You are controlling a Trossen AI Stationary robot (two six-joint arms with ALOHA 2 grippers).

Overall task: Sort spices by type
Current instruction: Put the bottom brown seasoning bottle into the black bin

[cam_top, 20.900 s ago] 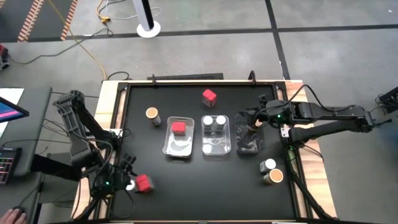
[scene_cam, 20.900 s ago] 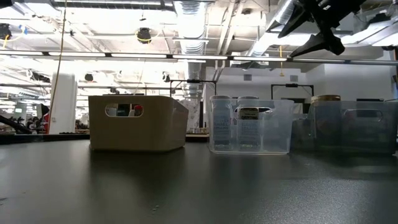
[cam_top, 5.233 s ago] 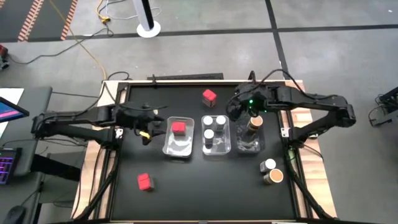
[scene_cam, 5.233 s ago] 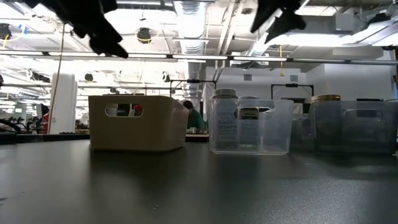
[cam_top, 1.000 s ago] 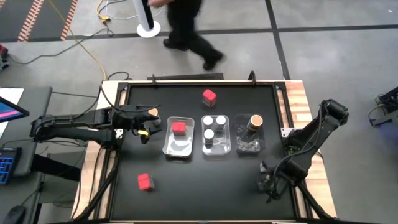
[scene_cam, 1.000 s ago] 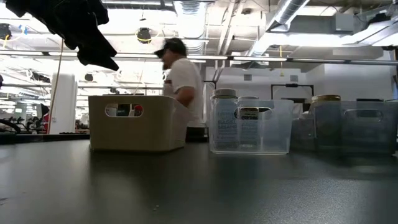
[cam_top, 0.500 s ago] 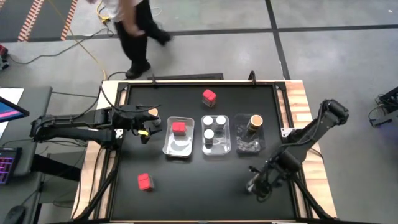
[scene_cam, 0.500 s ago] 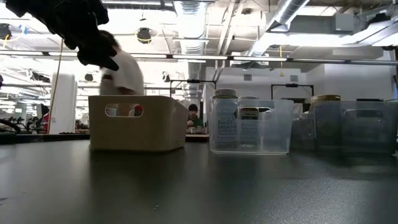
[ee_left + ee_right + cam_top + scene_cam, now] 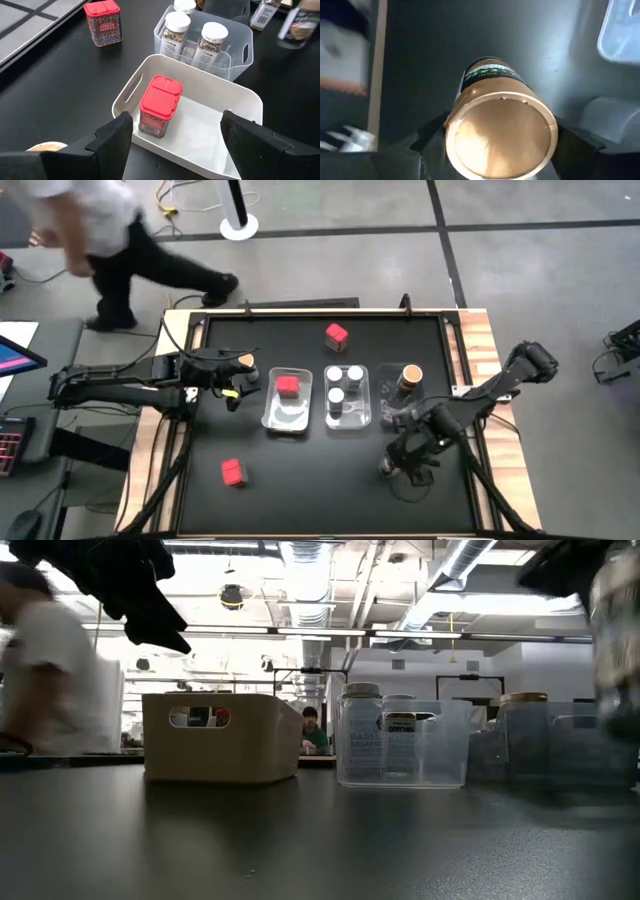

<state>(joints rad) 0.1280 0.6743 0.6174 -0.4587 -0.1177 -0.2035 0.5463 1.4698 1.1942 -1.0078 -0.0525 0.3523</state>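
Right arm's fingers [image 9: 495,150] now farther left, around tan-lidded jar [image 9: 499,134].

Grey floor [image 9: 520,290], a person [image 9: 110,230] walking past, bright ceiling lights [image 9: 300,570].

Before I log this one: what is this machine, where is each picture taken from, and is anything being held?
It is a robot with two dark arms at a black table. One picture looks straight down, one looks level across the table, and one comes from each wrist. Three trays stand mid-table: one holds a red box, one white-lidded jars, one a tan-lidded jar. Loose red boxes lie at and. The right gripper holds another tan-lidded jar. The left gripper is open, beside the red-box tray.
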